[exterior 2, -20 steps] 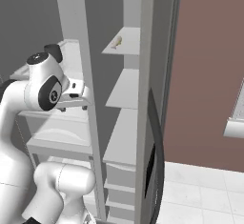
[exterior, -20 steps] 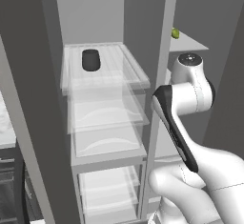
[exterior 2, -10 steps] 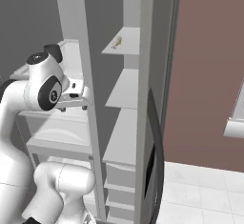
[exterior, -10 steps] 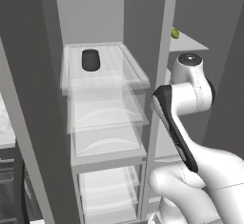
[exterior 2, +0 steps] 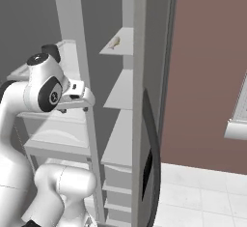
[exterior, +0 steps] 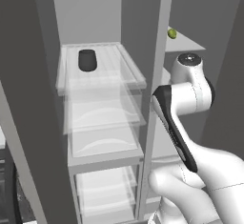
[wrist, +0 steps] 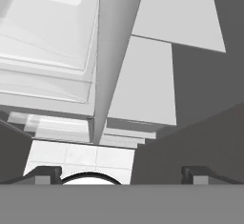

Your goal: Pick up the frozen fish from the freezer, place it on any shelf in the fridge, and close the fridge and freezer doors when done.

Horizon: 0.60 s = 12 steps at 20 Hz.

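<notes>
Base shifted slightly right; fingers [wrist: 43, 173] wide beside freezer [wrist: 147, 85].

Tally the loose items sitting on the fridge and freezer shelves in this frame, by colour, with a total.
Black: 1, a dark rounded item on the top glass shelf of the fridge.
Green: 1, a small round item on the upper freezer shelf.
Pale tan: 1, the frozen fish on the same upper shelf of the freezer.
Total: 3

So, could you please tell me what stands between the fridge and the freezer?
A tall grey divider post separates the fridge's glass shelves from the freezer's grey shelves, seen in the left base view.
</notes>
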Motion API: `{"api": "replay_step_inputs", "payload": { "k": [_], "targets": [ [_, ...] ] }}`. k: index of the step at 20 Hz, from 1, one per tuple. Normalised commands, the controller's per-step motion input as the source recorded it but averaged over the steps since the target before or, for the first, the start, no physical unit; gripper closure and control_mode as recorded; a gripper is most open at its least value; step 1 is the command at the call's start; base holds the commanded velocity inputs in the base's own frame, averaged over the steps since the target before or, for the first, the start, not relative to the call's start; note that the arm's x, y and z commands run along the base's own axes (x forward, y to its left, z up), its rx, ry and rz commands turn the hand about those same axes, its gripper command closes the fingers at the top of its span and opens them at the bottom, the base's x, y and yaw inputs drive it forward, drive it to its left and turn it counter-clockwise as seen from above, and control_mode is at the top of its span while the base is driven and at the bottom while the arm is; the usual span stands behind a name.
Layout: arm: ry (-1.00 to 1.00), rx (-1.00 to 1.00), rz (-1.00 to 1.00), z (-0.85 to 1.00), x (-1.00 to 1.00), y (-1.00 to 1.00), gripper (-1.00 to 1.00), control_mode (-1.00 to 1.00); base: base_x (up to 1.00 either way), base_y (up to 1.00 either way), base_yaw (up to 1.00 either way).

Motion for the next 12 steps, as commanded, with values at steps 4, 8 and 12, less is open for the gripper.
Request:
{"api": "replay_step_inputs", "payload": {
  "k": [4,8,12],
  "targets": [
    [0.0,0.0,0.0,0.0,0.0,0.0,-1.0,1.0,0.0,-0.37,0.0],
    [0.0,0.0,0.0,0.0,0.0,0.0,-1.0,1.0,0.07,-0.35,0.0],
    [0.0,0.0,0.0,0.0,0.0,0.0,-1.0,1.0,0.29,-0.18,-0.01]
  ]
}}
